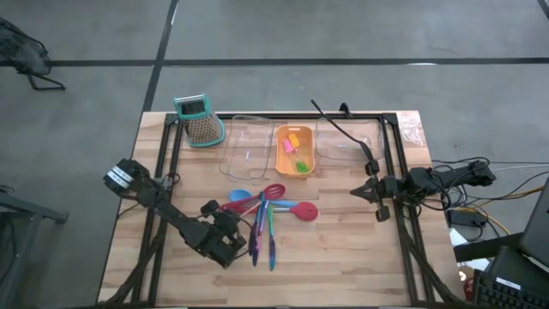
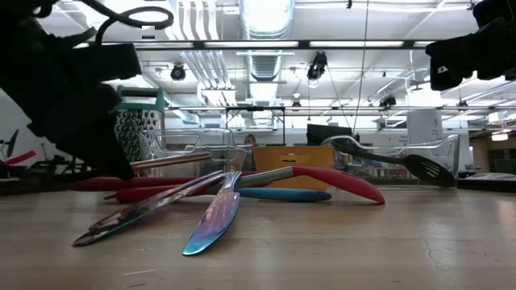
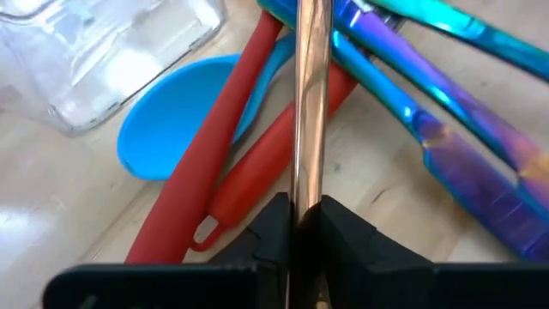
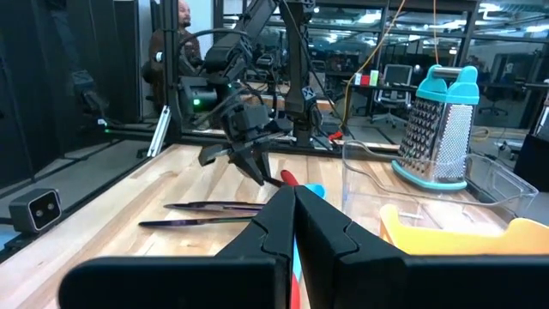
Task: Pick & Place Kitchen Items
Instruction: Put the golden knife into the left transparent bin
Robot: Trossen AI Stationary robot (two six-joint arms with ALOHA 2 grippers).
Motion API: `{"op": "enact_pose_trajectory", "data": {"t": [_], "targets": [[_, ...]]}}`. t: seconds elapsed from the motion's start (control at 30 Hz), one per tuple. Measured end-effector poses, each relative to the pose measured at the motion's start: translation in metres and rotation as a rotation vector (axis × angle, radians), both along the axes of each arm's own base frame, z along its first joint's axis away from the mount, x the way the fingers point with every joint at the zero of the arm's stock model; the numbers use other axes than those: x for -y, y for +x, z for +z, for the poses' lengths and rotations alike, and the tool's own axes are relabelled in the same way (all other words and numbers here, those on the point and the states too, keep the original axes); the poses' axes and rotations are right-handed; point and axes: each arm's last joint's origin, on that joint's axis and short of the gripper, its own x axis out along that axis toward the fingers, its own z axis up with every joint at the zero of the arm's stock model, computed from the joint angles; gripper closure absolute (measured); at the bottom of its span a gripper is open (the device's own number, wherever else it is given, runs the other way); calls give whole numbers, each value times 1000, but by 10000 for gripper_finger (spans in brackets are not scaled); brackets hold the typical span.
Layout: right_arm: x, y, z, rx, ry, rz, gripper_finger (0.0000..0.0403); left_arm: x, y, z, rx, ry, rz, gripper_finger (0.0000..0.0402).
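The left gripper (image 1: 230,237) is clenched on the end of a copper-coloured stick (image 3: 306,103), whose long axis runs straight ahead from its fingers across the red spatula (image 3: 202,172) and blue spoon (image 3: 176,120) on the counter (image 1: 343,257). The right gripper (image 1: 364,192) is pinched closed, holding nothing, with the long black spoon (image 1: 343,133) beyond it.

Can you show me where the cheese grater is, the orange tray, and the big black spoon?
Grater (image 1: 200,129), high view, on its metal face.
Orange tray (image 1: 283,160), high view, on its rim.
Black spoon (image 1: 343,133), high view, on its handle.
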Motion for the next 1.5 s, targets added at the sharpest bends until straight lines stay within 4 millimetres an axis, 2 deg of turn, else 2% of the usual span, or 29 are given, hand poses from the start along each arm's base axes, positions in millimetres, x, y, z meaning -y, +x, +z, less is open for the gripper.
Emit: {"op": "enact_pose_trajectory", "data": {"t": [0.13, 0.3, 0.5, 0.67, 0.93, 1.1, 1.3, 1.5], "targets": [[0, 0, 0, 0, 0, 0, 394, 0, 0, 9, 29, -13, 0, 337], [0, 0, 0, 0, 0, 0, 394, -3, 0, 25, 80, -7, -4, 356], [0, 0, 0, 0, 2, 0, 394, -11, -1, 51, 162, 18, -12, 357], [0, 0, 0, 0, 0, 0, 394, -28, -2, 75, 242, 56, 24, 344], [0, 0, 0, 0, 1, 0, 394, -61, -3, 102, 271, 92, 58, 355], [0, 0, 0, 0, 2, 0, 394, -78, -3, 112, 280, 111, 86, 344], [0, 0, 0, 0, 1, 0, 394, -98, 4, 118, 277, 154, 104, 355], [0, 0, 0, 0, 0, 0, 394, -129, 11, 123, 263, 201, 185, 345]]}}
